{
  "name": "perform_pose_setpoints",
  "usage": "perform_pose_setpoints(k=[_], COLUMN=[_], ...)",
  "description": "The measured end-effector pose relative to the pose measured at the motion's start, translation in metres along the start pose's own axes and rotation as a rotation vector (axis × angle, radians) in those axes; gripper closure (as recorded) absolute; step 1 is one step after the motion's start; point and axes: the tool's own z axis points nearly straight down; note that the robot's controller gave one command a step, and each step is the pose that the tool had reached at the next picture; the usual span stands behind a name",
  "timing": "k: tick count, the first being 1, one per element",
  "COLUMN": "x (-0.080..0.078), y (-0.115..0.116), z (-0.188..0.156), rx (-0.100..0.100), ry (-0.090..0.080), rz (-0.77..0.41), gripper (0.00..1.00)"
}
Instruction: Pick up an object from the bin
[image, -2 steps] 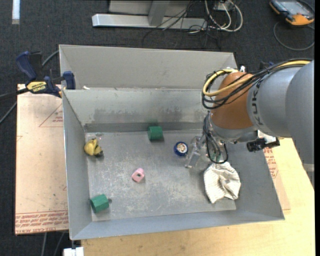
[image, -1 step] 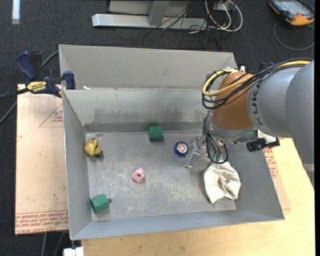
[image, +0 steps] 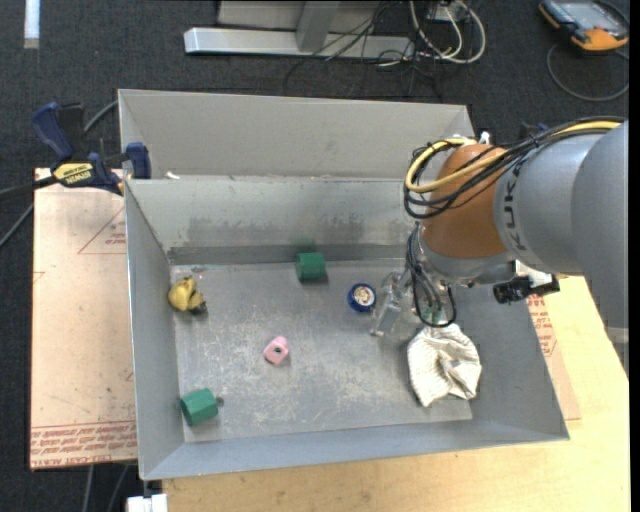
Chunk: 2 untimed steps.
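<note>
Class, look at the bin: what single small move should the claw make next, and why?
Probably a short shift toward the view's left, centring over the small blue round thing. The claw hangs beside it, with the white crumpled cloth on its other side, nearer the front. The blue thing looks closest and lies apart from the rest.

A robotics laboratory is indicated. A grey industrial arm (image: 570, 200), fitted with an orange wrist cover (image: 470, 215) and looped yellow cables (image: 435, 175), is set over a grey metal bin (image: 150, 320) bordered by a light wooden worktop (image: 400, 480). Beyond it, dark carpet (image: 100, 50) is strewn with black leads (image: 445, 40), and the flat metal foot of a stand (image: 290, 40) and an orange-edged device (image: 590, 25) are seen there.
</note>
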Motion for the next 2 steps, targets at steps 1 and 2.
perform_pose_setpoints(k=[1, 2], x=[0.0, 0.0], y=[0.0, 0.0], z=[0.0, 0.0], rx=[0.0, 0.0], ry=[0.0, 0.0], rz=[0.0, 0.0], gripper=[1.0, 1.0])
